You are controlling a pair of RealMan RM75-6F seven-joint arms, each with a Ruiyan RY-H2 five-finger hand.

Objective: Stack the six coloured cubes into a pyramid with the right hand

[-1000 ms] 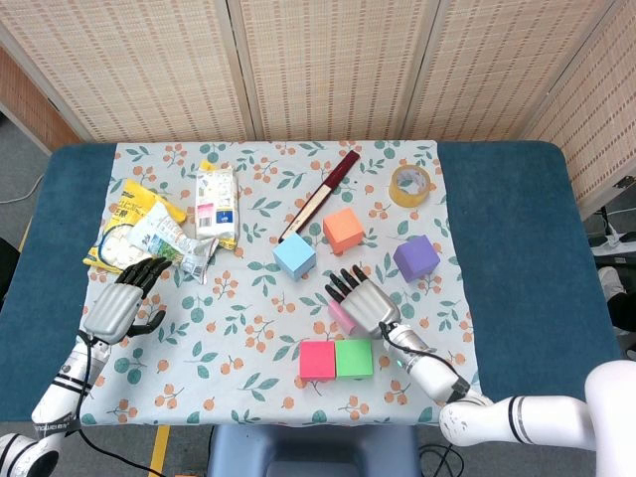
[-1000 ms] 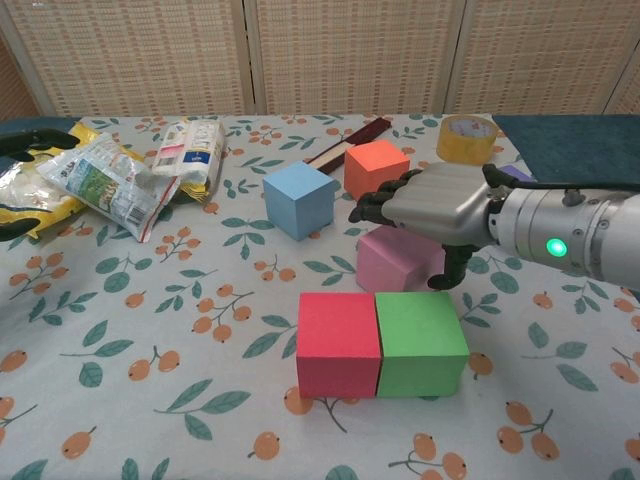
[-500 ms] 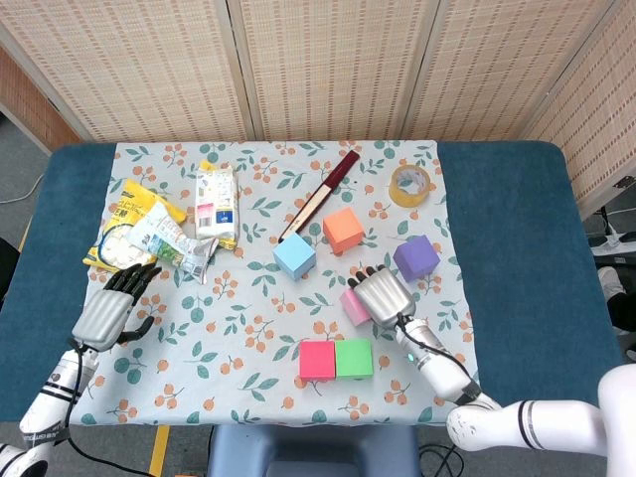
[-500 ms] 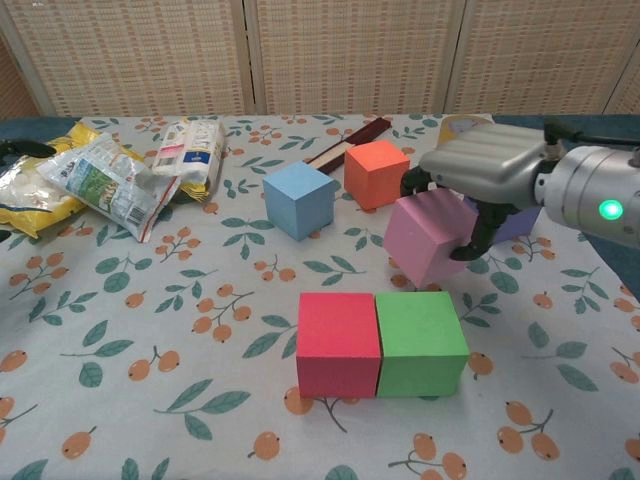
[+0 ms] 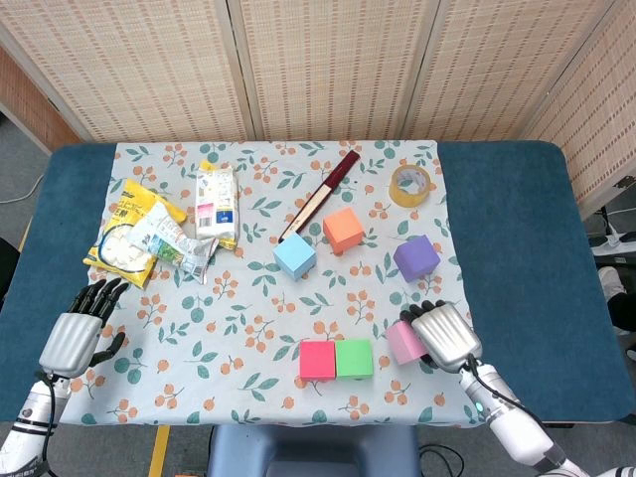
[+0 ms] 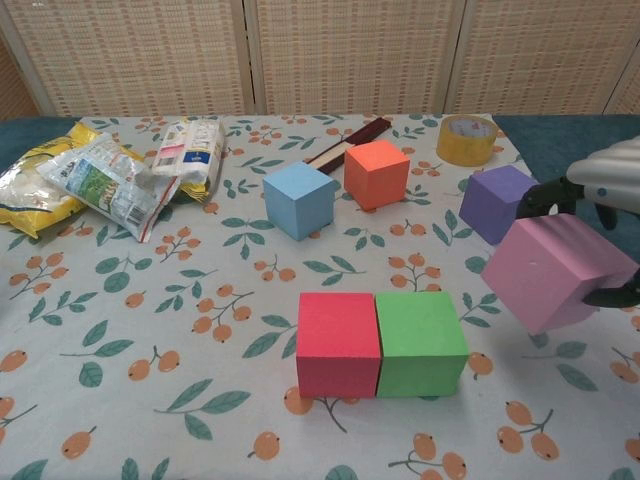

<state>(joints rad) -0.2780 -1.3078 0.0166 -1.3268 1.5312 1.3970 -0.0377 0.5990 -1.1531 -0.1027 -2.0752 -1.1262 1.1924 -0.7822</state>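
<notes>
My right hand (image 5: 444,336) (image 6: 612,190) holds the pink cube (image 5: 403,341) (image 6: 555,272) tilted, lifted just right of the green cube (image 5: 354,359) (image 6: 421,343). The green cube and the red cube (image 5: 318,360) (image 6: 338,344) stand side by side, touching, near the front edge. Further back lie the blue cube (image 5: 294,256) (image 6: 299,199), the orange cube (image 5: 343,230) (image 6: 378,173) and the purple cube (image 5: 415,257) (image 6: 495,203), each apart from the others. My left hand (image 5: 74,336) is at the table's front left with fingers spread, holding nothing.
Snack packets (image 5: 159,231) (image 6: 100,180) are heaped at the back left. A dark red stick (image 5: 320,194) (image 6: 348,144) lies behind the cubes and a roll of yellow tape (image 5: 410,185) (image 6: 468,139) sits at the back right. The floral cloth (image 5: 248,328) covers the blue table (image 5: 517,258).
My right hand closed on the pink cube, lifted it and carried it toward the front right, beside the green cube. My left hand drew back toward the front left.
</notes>
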